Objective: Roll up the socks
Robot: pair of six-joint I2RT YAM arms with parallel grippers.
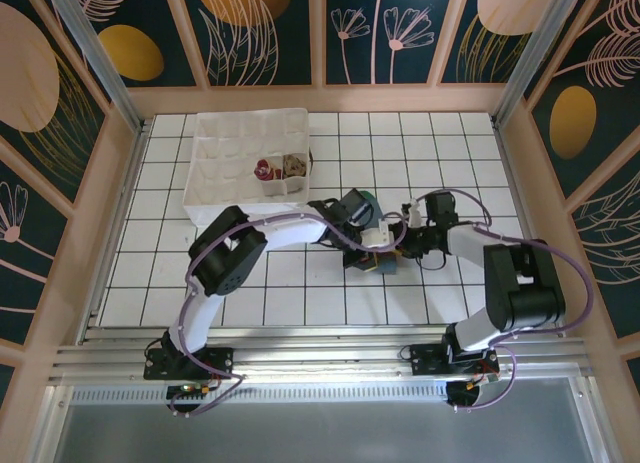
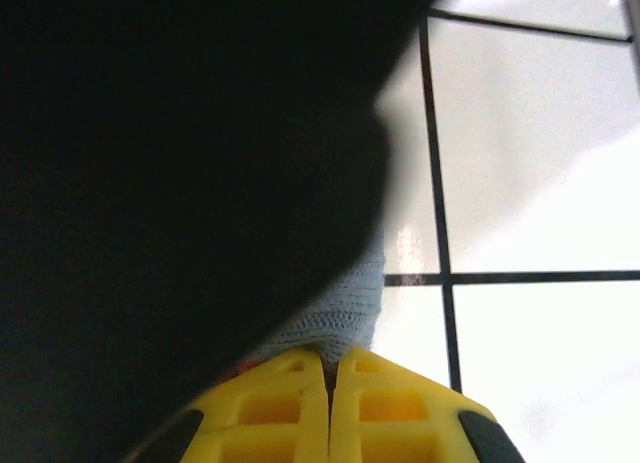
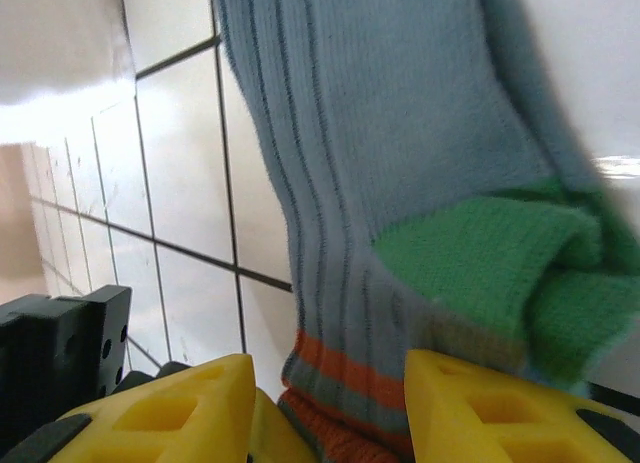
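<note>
A blue-grey sock [image 3: 400,133] with a green toe and orange cuff stripes lies between my two grippers, on the tiled table at its middle [image 1: 378,263]. My left gripper [image 2: 328,368] is shut, its yellow fingertips pinching a fold of the blue-grey knit [image 2: 340,318]. My right gripper [image 3: 330,368] stands open, and the striped cuff lies between its spread yellow fingers, nearer the right one. In the top view both grippers meet at the sock, left [image 1: 366,245] and right [image 1: 393,249]. A red-toed sock [image 1: 265,169] and a tan sock [image 1: 293,165] sit bundled in the tray.
A white compartment tray [image 1: 200,183] stands at the back left of the white tiled table [image 1: 300,303]. Wooden walls close in the table on the left, right and far sides. A dark blurred shape covers the left half of the left wrist view.
</note>
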